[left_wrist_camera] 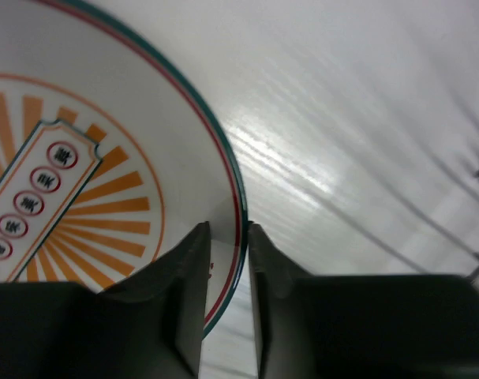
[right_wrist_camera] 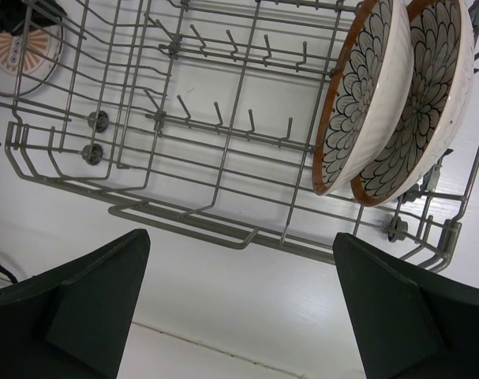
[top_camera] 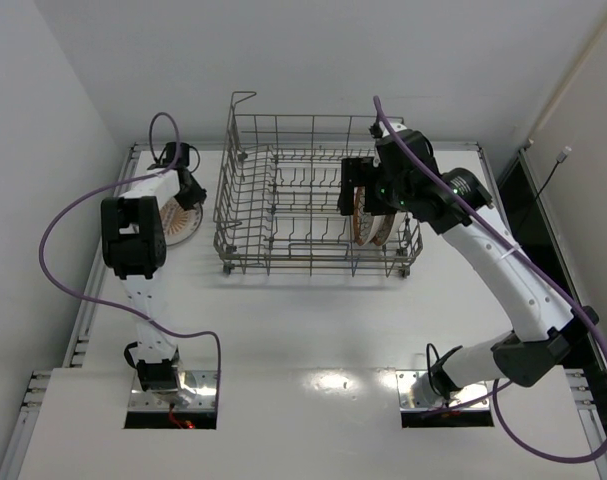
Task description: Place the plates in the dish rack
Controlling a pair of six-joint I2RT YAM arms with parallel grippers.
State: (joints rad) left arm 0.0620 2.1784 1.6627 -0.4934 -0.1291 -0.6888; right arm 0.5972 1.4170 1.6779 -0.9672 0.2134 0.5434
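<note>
**Two plates racked, a third outside**

Left: a sunburst plate [top_camera: 179, 222] lies flat on the tabletop [top_camera: 313, 340] beside the dish rack [top_camera: 313, 262]. My outstretched left gripper [left_wrist_camera: 227, 233] straddles its rim, jaws narrow; I cannot tell whether they pinch it. Right: two flower plates [right_wrist_camera: 357, 103] stand on edge, side by side, at the rack's right end, just beyond my right gripper [right_wrist_camera: 239, 235], which is wide open and empty.

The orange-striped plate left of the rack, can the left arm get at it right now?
Very likely yes. The left gripper is at the edge of the plate, a finger on each side of the rim and seemingly pinching it. Nothing else is between them, and the rack stands apart.
</note>
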